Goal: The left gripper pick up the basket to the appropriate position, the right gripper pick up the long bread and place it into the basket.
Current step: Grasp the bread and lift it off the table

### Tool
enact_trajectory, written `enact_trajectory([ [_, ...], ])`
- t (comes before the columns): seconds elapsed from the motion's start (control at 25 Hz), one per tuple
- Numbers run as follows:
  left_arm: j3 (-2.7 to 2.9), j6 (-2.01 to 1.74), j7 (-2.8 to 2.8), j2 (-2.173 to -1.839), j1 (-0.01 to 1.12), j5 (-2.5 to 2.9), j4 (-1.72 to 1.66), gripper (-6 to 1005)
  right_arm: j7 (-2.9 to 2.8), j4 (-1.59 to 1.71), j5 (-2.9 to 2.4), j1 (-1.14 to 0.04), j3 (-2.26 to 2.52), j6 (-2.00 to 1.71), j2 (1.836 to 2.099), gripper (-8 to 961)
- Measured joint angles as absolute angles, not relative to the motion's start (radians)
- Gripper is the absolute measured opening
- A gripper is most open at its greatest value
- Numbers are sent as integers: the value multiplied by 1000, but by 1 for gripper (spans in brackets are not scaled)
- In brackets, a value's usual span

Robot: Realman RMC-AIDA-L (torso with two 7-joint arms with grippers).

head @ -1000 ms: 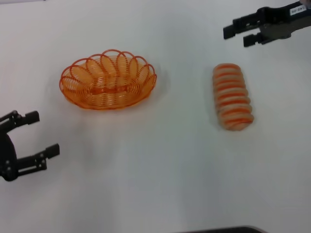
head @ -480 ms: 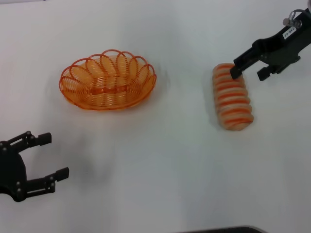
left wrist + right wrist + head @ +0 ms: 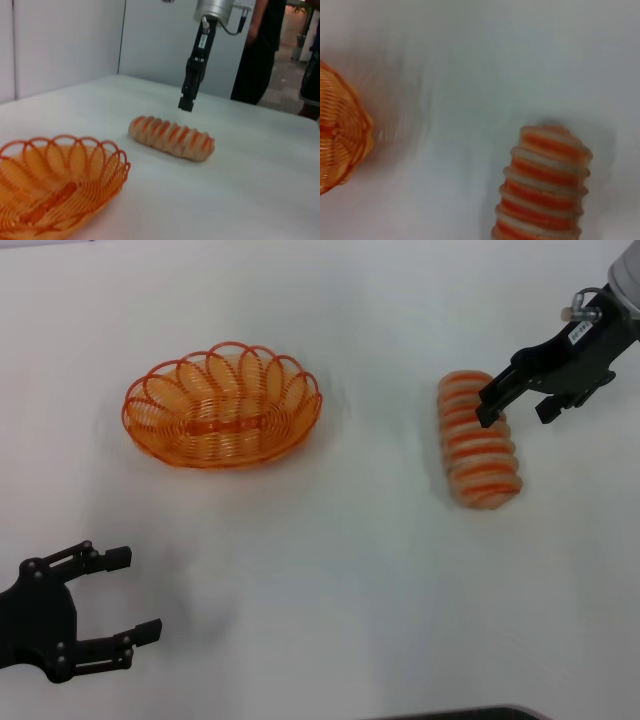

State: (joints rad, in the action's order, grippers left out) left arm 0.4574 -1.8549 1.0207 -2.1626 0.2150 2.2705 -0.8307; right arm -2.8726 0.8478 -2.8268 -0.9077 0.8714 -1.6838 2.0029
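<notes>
The orange wire basket [image 3: 222, 405] stands empty on the white table, left of centre; it also shows in the left wrist view [image 3: 55, 185] and at the edge of the right wrist view [image 3: 340, 132]. The striped long bread [image 3: 480, 440] lies on the table to the right, also in the left wrist view [image 3: 171, 138] and the right wrist view [image 3: 545, 185]. My right gripper [image 3: 518, 408] is open and empty, hovering over the bread's far end; the left wrist view shows the right gripper [image 3: 187, 97] above the bread, apart from it. My left gripper [image 3: 135, 593] is open and empty at the near left, well short of the basket.
The white table [image 3: 330, 570] stretches between basket and bread. A dark edge [image 3: 450, 712] shows at the table's front. In the left wrist view people [image 3: 260, 50] stand beyond the table's far side, with white walls behind.
My right gripper came down and nearer, from the far right corner to over the bread's far end. My left gripper shifted nearer and a little right. Basket and bread have not moved.
</notes>
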Motion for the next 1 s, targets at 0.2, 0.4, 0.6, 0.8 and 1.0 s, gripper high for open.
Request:
enact_trajectory([
  [0.2,455,-1845,1019,-2161,217,2279,-827,877,-2887,840,-2827,-921,898,-1661,2009,874],
  [0.4,451,-1837,1018,-2161,217,2279,-827,877,-2913,821,-2843,-930,912,-1634,2014,878],
  [0.6,454,-1836,1018,-2161,221,2280,-827,876,-2940,791,-2851,-940,929,-1601,2023,892],
  [0.8,452,-1829,1011,-2160,227,2280,-827,876,-2965,779,-2852,-949,930,-1565,2038,916],
  [1.0,451,-1825,1007,-2160,229,2280,-827,877,-2982,726,-2852,-960,932,-1519,2044,923],
])
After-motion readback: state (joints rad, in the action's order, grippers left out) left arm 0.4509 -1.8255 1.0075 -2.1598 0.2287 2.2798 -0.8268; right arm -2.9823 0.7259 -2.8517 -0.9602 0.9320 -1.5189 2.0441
